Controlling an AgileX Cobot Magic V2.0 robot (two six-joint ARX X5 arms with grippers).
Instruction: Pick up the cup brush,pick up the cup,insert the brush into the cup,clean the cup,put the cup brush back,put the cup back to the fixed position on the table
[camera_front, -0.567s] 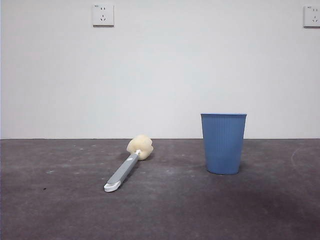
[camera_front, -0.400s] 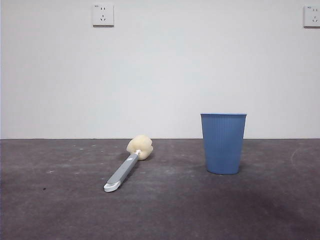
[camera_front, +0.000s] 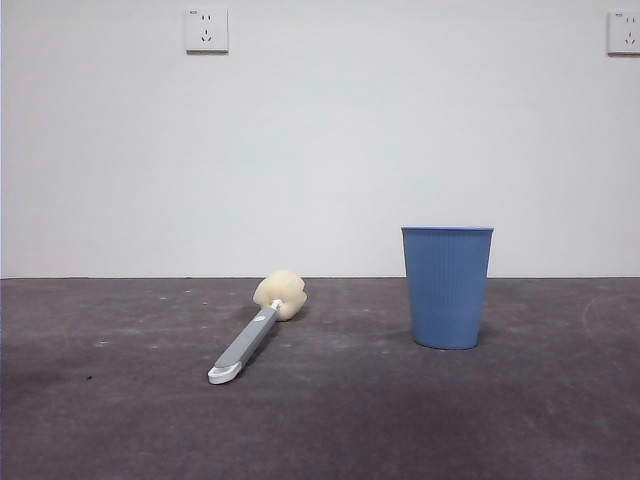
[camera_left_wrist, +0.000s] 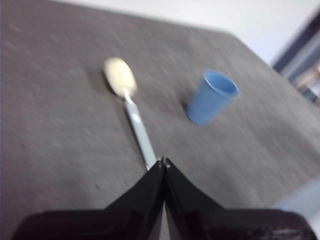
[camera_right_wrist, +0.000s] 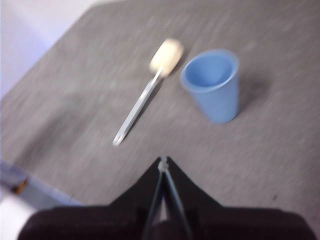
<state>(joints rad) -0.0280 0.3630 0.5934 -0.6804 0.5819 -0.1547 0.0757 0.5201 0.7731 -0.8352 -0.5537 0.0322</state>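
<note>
Front view is showing the cup brush (camera_front: 255, 330) lying flat on the table (camera_front: 120, 420) at lower centre-left, sponge head toward the wall, while the cup (camera_front: 447, 287) is standing upright well apart at centre-right. You are starting the first step. Both wrist views are showing jaws clenched, gripping nothing: left gripper (camera_left_wrist: 163, 162) above the handle's tip, right gripper (camera_right_wrist: 163, 163) hanging back from both things. You are needing to part the left jaws, straddle the grey handle mid-length, then close squarely.
</note>
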